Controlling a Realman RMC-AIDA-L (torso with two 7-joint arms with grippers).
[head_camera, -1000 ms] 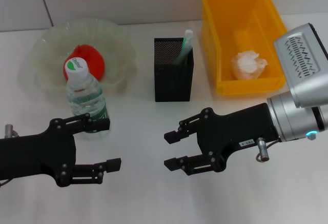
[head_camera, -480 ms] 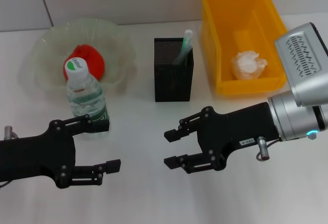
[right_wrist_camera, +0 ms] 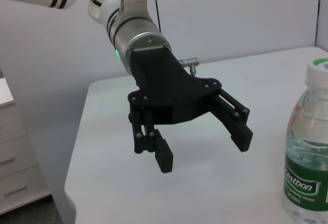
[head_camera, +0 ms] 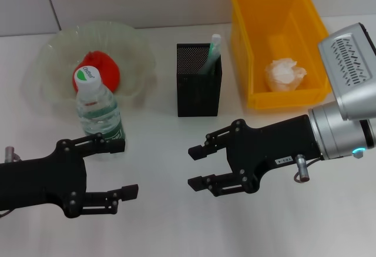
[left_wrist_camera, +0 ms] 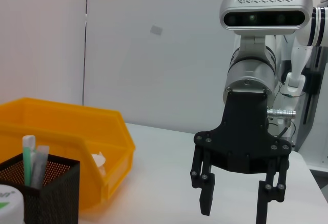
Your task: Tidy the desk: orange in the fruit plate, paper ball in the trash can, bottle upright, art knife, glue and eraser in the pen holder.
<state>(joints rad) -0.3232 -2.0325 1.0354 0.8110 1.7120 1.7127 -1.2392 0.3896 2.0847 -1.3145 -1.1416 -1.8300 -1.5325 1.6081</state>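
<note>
Since the earlier frames we see almost no change: the right tool [head_camera: 197, 166] sits slightly higher, and the left tool [head_camera: 122, 169] sits marginally lower in the head view. Objects have not shifted.

We note both tools hover low over the white surface [head_camera: 164, 222], fingers spread apart, gripping nothing. They face each other, well apart, with bare surface between.

The orange [head_camera: 104, 69] lies in the clear fruit plate [head_camera: 56, 51] at far left. The bottle [head_camera: 98, 111] stands upright just in front of the plate, white cap on top, close beside the left tool's far finger; we cannot tell if they touch. The black mesh pen holder [head_camera: 198, 89] stands at centre with a green-white stick [head_camera: 212, 51] leaning out of it. The paper ball [head_camera: 284, 73] rests inside the yellow bin [head_camera: 241, 39] at far right.

In the left wrist view we see the right tool [left_wrist_camera: 236, 208] open over the surface.
</note>
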